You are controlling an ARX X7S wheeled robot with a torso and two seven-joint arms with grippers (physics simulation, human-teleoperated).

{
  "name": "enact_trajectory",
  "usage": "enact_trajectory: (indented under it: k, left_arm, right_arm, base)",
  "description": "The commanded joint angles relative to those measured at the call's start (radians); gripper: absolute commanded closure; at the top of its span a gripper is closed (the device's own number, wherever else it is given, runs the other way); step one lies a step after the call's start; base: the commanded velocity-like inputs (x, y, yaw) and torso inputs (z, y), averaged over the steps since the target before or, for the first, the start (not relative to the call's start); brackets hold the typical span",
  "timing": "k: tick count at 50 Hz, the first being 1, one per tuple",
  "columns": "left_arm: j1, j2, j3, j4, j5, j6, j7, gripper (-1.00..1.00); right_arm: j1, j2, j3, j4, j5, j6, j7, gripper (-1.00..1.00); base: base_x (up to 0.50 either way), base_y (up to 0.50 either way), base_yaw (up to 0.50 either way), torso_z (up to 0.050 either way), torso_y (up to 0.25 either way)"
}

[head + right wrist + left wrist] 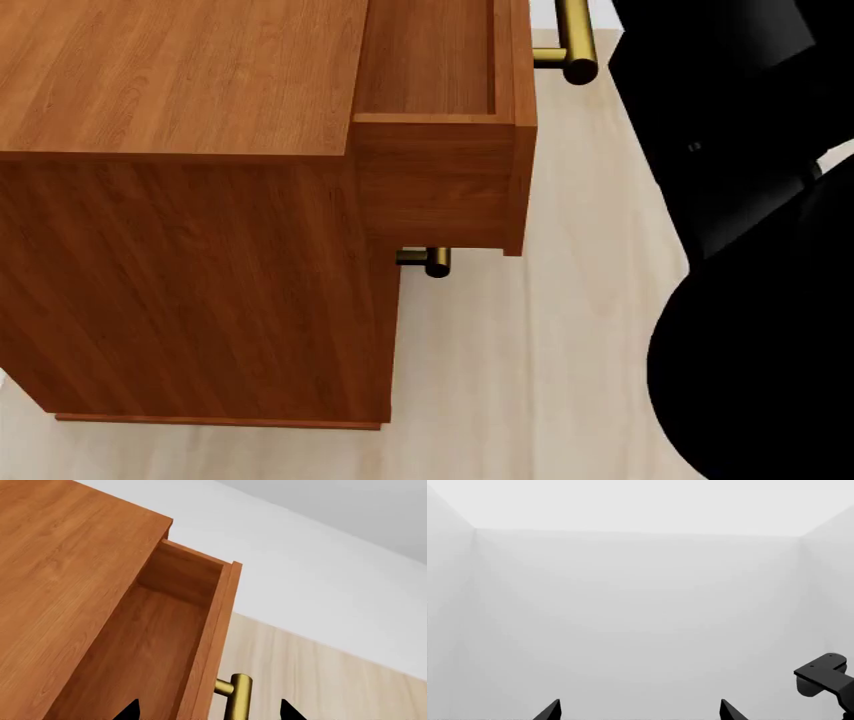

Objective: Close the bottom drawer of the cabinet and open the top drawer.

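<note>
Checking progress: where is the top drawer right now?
In the head view, the top drawer is pulled out from the cabinet, with the right gripper at its brass handle.

Top drawer (153, 650) pulled out, brass handle (237, 697) between tool (208, 711) tips

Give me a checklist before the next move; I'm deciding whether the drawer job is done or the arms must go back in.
1. Top drawer pulled out of the cabinet: ok.
2. Bottom drawer shut: cannot tell; only one lower brass handle shows, near the front.
3. Right gripper off the top handle: ok; fingertips straddle it, apart.
4. Left gripper free: ok, open, facing bare walls.
5. Drawer interior empty: ok.
</note>
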Motion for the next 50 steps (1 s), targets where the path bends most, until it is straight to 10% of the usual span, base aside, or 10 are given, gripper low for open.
enact_trajectory:
  k: [1,50]
  left_arm:
    - [0.014,0.0,0.007,-0.012,0.021,0.011,0.013,-1.0]
    - [0.059,-0.006,0.015,-0.032,0.058,0.047,0.033,-1.0]
  right_arm:
    - [-0.029,0.0,0.002,0.005,-0.012,-0.011,-0.002,-1.0]
    - [-0.12,0.0,0.023,0.017,-0.061,-0.013,-0.008,-1.0]
  base:
    - [0.0,0.0,0.0,0.0,0.0]
    - [0.0,0.0,0.0,0.0,0.0]
